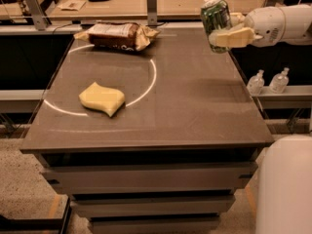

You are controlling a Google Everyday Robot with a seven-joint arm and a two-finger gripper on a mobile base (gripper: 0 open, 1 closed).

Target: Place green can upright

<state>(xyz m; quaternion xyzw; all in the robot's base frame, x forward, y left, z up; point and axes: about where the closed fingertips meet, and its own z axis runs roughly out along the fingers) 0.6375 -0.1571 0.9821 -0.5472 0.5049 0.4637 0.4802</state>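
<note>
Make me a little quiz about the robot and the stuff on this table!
1. True or false: the gripper is shut on the small green metal can, up over the grey table's far right part.
2. Which lies nearest the table's front edge? A) crumpled brown snack bag B) wavy yellow sponge C) the green can
3. How many clear plastic bottles stand on the low shelf right of the table?
Key: 1 true; 2 B; 3 two.

Green can (215, 14), silver-topped, is held by cream gripper (225, 30) over grey table's (195, 106) far-right edge. Sponge (101, 98) is listed yellow
</note>
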